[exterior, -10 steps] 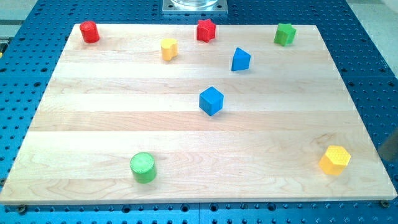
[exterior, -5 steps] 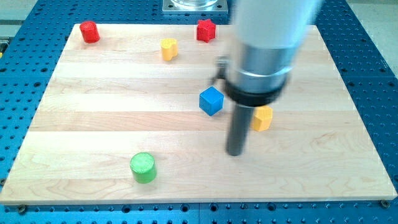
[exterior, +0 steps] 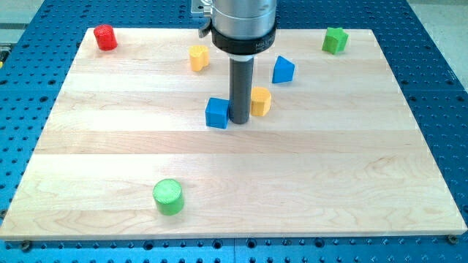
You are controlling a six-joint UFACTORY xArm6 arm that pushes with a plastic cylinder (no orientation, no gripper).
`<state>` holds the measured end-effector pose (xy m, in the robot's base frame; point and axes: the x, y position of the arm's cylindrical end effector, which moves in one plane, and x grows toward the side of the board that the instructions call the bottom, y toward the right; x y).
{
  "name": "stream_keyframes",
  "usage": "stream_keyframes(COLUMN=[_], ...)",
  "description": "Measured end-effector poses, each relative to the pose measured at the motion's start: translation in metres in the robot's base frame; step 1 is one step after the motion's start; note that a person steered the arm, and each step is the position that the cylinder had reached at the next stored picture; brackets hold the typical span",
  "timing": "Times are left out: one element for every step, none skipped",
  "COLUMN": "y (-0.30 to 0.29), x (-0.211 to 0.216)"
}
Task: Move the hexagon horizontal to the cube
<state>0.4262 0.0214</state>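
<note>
The yellow hexagon [exterior: 261, 101] sits near the board's middle, just right of my rod. The blue cube [exterior: 216, 113] sits just left of the rod, slightly lower in the view. My tip [exterior: 238, 120] rests on the board between the two, close to or touching both. The rod and arm body hide the board behind them, at the view's top centre.
A second blue block [exterior: 283, 69] lies up and right of the hexagon. A yellow block [exterior: 198, 57] lies up left. A red block [exterior: 106, 36] is at the top left corner, a green block [exterior: 335, 39] at the top right, a green cylinder [exterior: 168, 196] at the bottom left.
The yellow hexagon has moved from the bottom right to beside the cube. The blue cube has shifted left. My tip has moved up, between them. The red block at top centre is now hidden.
</note>
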Motion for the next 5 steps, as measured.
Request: stream_keyframes(y=[0.101, 0.100, 0.022, -0.037, 0.020], x=[-0.013, -0.031, -0.038, -0.043, -0.068])
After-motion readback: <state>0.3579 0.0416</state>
